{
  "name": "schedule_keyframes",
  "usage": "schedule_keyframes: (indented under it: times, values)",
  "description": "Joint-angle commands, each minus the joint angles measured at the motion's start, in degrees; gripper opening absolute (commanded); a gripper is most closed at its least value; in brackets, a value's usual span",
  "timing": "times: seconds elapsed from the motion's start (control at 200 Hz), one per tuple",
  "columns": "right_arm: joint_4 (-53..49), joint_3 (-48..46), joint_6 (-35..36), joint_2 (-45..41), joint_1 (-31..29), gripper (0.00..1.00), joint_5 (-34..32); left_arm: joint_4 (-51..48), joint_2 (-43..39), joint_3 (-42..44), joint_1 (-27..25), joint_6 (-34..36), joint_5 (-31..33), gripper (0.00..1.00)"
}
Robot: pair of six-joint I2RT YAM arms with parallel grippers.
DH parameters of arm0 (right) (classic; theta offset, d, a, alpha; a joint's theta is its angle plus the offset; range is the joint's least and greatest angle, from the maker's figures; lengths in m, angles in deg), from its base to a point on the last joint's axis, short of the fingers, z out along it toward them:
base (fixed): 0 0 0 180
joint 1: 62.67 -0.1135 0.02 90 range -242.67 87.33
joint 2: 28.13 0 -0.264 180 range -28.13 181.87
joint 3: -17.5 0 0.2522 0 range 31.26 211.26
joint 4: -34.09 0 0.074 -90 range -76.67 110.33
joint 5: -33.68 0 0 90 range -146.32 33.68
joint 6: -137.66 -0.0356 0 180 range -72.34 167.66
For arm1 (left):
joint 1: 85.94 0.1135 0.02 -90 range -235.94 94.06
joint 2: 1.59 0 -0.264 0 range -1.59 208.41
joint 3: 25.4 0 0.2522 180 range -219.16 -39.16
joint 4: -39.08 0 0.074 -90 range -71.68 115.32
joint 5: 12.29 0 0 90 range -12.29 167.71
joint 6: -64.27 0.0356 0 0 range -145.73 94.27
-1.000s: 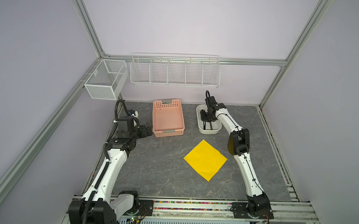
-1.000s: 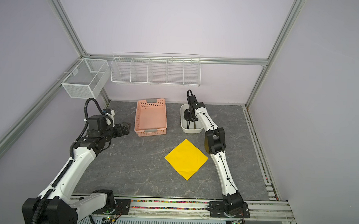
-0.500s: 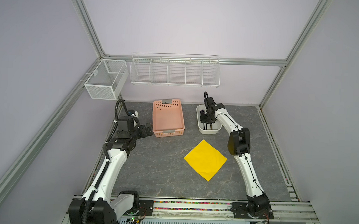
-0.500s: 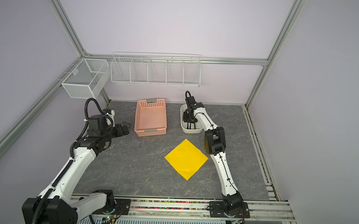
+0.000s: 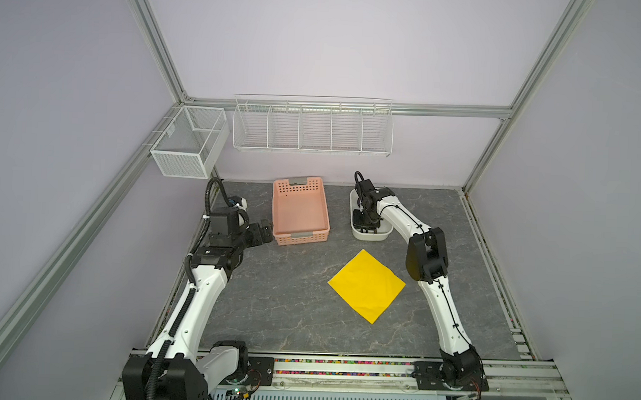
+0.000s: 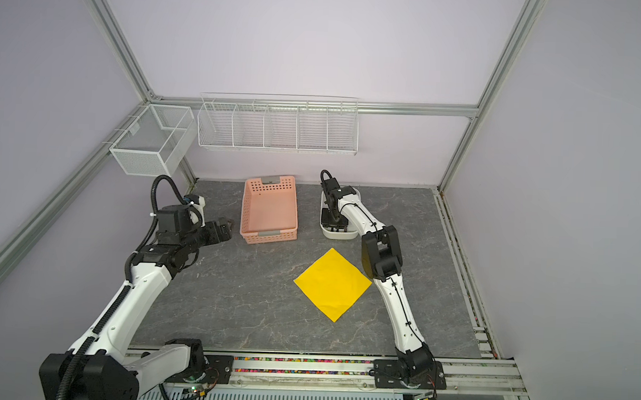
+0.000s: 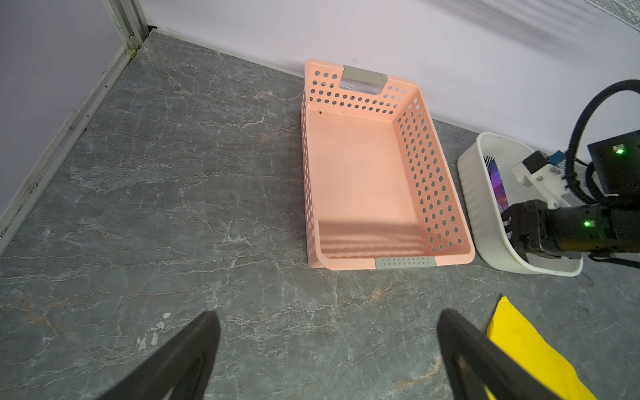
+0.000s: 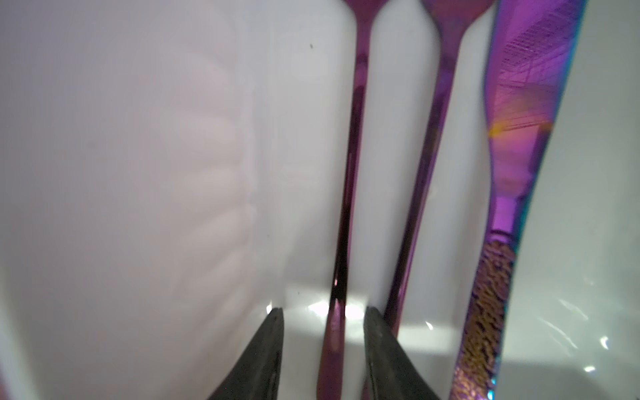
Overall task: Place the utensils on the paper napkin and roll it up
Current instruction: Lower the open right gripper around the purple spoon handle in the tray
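Note:
The yellow paper napkin lies flat on the grey table, turned like a diamond, with nothing on it. The utensils lie side by side in the white tub. In the right wrist view they are two slim purple handles and a wider iridescent knife. My right gripper reaches down into the tub. It is open, and one slim handle runs between its jaws with a gap on each side. My left gripper hangs open and empty left of the pink basket.
An empty pink perforated basket stands between the two grippers, next to the tub. White wire baskets hang on the back wall and the left rail. A napkin corner shows beside the left gripper's finger.
My right wrist has shifted slightly within the white tub and its jaws have widened. The left arm and the napkin have not moved.

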Motion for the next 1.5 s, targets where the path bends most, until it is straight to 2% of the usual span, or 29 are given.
schedule_keyframes:
  times: [0.0,0.405,0.615,0.87,1.225,1.495]
  values:
    - [-2.2,-3.4,-2.2,-4.0,-1.3,0.43,-1.1,-0.6,-0.4,-0.8,0.4,-0.4,-0.9,0.98]
    - [1.9,-18.2,-3.5,-11.9,-3.4,0.43,-0.5,-0.6,-0.8,-0.6,0.3,-0.7,-1.6,0.98]
    - [4.2,-18.8,-3.0,-13.8,-3.3,0.43,-0.5,-0.6,-0.7,-0.6,0.3,-0.9,-1.9,0.98]
    - [5.4,-13.9,-3.1,-12.6,-2.8,0.4,-1.6,-0.6,-0.7,-0.5,0.4,-0.9,-1.7,0.98]
    - [-0.8,3.6,-0.8,-0.7,-1.5,0.32,-4.2,-0.6,-0.2,-0.5,0.4,-0.8,-1.5,0.98]
    - [-0.1,8.2,-0.7,3.7,-0.2,0.28,-3.2,-0.6,0.5,-0.7,0.3,-0.8,-1.4,0.98]
